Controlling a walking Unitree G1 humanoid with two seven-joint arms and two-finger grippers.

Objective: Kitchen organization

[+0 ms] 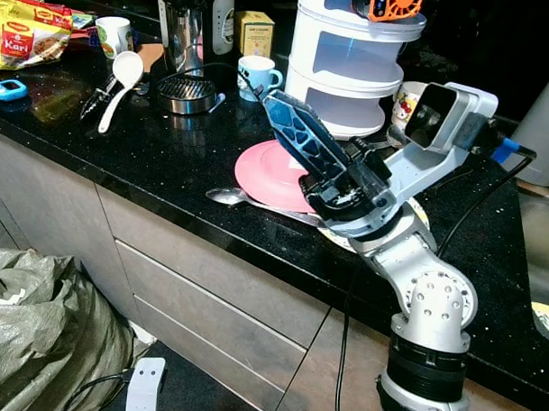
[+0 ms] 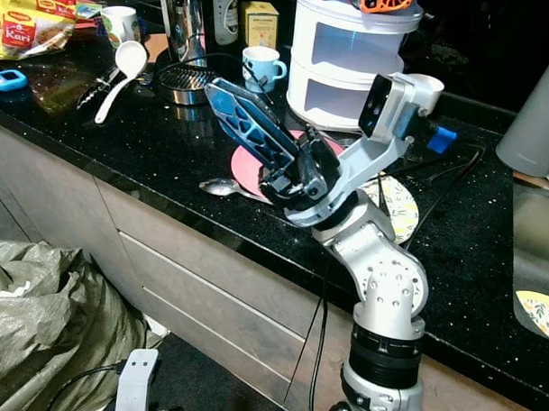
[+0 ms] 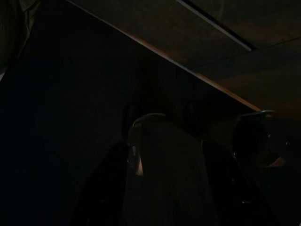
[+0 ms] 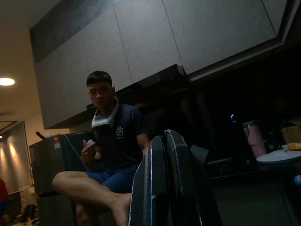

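Observation:
My right gripper (image 1: 267, 102) is raised over the black counter (image 1: 150, 156), its long blue-and-black fingers slanting up and to the left. The fingers lie together, shut, with nothing between them; the right wrist view shows them (image 4: 160, 179) pressed side by side. Below the gripper a pink plate (image 1: 262, 173) lies flat on the counter, with a metal spoon (image 1: 231, 198) at its near edge. A patterned plate (image 2: 396, 205) lies partly hidden behind the arm. My left arm hangs idle; its wrist view is very dark.
A blue-and-white cup (image 1: 258, 76), a metal strainer (image 1: 184, 94), a white ladle (image 1: 124, 74), a white tiered container (image 1: 352, 64), noodle packs (image 1: 28, 30) and a blue timer (image 1: 6, 90) crowd the counter. A sink (image 1: 539, 260) lies right. A green bag (image 1: 44, 333) sits on the floor. A person (image 4: 110, 141) sits nearby.

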